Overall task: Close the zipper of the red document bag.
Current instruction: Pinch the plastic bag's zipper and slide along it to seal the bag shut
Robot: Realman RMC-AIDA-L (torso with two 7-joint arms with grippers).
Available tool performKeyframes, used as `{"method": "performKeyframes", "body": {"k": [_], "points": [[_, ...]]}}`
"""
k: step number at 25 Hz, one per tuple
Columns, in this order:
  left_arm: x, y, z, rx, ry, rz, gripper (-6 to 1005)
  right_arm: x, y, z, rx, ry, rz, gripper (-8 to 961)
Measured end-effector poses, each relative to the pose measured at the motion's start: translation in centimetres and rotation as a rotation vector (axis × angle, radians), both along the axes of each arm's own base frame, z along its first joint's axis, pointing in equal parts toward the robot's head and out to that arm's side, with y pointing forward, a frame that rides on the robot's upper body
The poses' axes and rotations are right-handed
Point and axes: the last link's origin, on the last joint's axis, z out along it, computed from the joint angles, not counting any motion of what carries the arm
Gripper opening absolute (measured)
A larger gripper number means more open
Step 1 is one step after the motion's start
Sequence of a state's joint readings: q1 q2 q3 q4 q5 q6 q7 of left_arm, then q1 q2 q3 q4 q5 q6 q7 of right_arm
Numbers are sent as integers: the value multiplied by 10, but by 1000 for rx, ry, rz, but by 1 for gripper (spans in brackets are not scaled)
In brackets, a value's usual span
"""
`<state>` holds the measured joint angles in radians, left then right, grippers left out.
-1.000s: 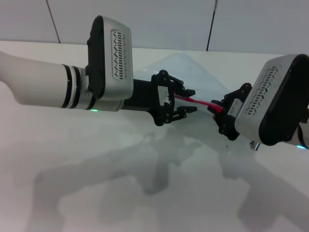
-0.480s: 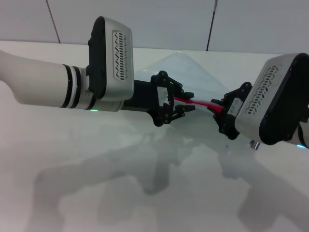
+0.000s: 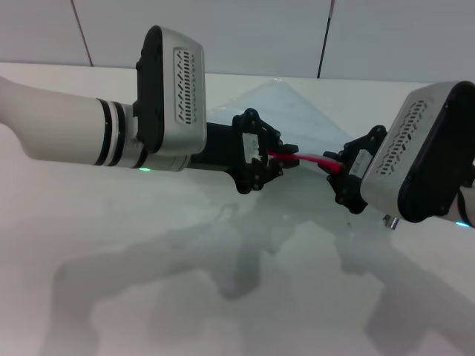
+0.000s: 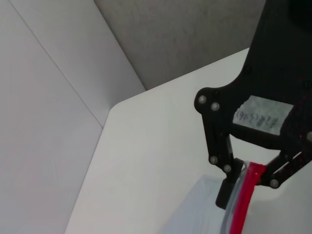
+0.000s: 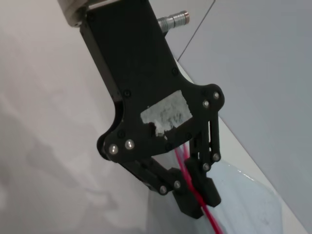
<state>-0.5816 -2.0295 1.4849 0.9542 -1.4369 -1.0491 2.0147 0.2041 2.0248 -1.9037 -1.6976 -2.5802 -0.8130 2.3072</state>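
Between the 2 arms, above the white table [image 3: 148, 245], the thin red zipper [image 3: 308, 158] spans the flat translucent blue-grey plastic document bag [image 3: 297, 111], lifted off the surface. Left gripper [image 3: 286, 159] closing on 1 end, right gripper [image 3: 335, 169] clamped on the other. Bag looks light, floppy, slick; best gripped at the stiffer zipper edge.

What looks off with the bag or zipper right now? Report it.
The red document bag is not lying flat: its zipper edge is held up off the table, stretched between the left gripper and the right gripper, the left still closing, the right shut on it. That suits the task; nothing looks torn, spilled or damaged.
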Motion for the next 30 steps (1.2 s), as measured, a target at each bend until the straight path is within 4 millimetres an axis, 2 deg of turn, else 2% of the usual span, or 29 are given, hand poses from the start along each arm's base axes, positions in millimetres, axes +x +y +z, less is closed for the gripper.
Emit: {"method": "performKeyframes", "body": {"k": [5, 24, 30], "points": [[0, 0, 0, 2, 1, -5, 114, -2, 0, 1, 3, 3, 7, 48], [-3, 3, 0, 32, 8, 9, 88, -5, -1, 4, 11, 8, 16, 70], [-12, 5, 4, 71, 8, 44, 83, -1, -1, 10, 31, 12, 2, 80]]}}
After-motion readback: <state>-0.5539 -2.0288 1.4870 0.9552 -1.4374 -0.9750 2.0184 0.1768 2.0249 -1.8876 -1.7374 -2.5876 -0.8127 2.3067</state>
